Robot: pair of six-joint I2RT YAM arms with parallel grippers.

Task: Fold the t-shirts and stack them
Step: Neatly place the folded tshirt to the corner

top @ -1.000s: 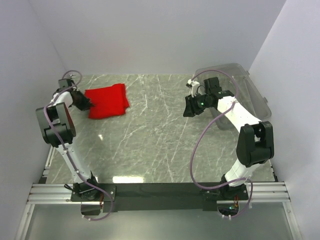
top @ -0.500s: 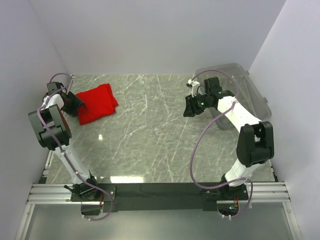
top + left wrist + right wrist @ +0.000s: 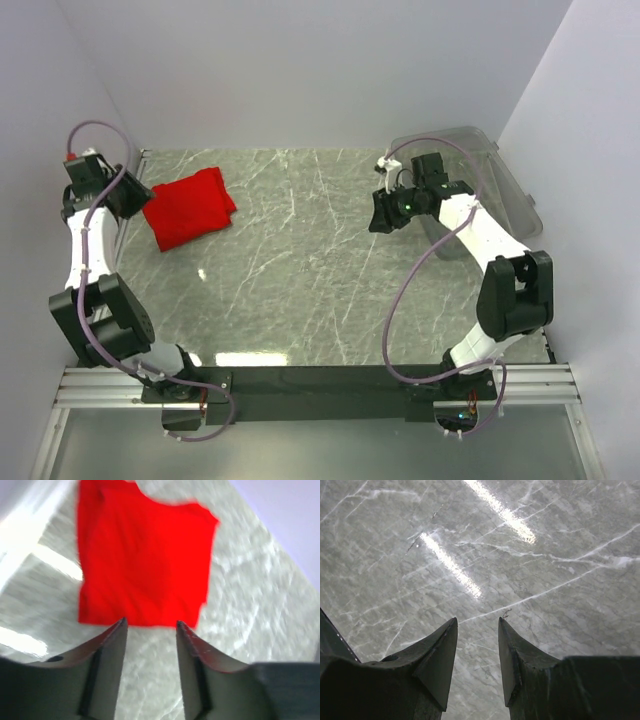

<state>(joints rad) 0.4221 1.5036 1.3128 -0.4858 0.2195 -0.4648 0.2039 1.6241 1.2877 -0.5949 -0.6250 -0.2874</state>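
The shirt lies as a flat red packet, roughly square, its edges fairly even, and it sits just ahead of the left gripper, whose fingers stand parted with nothing between them; the near hem runs just past the tips, and they hang well above the cloth. I'd judge this one is folded and set down, with the left arm already lifted well clear of it. To do that well fingers must rise before they draw back, so that neither tip catches the hem and drags the top layer open. One corner, far from the tips, looks slightly pulled out, so it may want a pat square before anything goes on top. Well across the table, the right gripper hangs over bare marble, fingers likewise spread and holding nothing, far from the shirt. Behind those fingers, by the right wall, stands a clear bin; what it holds I can't make out.
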